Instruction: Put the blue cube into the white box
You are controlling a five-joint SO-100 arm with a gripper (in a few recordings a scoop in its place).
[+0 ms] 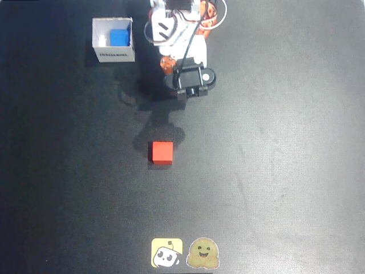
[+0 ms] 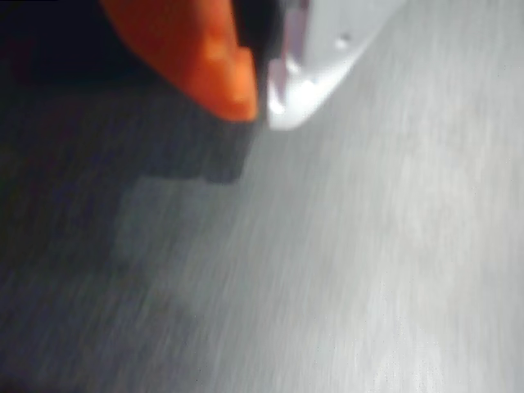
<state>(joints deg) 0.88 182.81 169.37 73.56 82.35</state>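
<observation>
The blue cube [image 1: 118, 37] lies inside the white box [image 1: 113, 54] at the table's far left in the overhead view, against the box's right wall. The box's near side carries dark print. My arm [image 1: 183, 54] is folded at the top centre, to the right of the box and apart from it. In the wrist view my gripper [image 2: 264, 110] is shut, the orange finger [image 2: 214, 61] and the white finger [image 2: 319, 65] meeting at their tips with nothing between them. It hangs over bare dark table.
A red cube [image 1: 161, 152] sits on the black table [image 1: 274, 148] near the middle, in front of the arm. Two stickers [image 1: 185, 253] lie at the near edge.
</observation>
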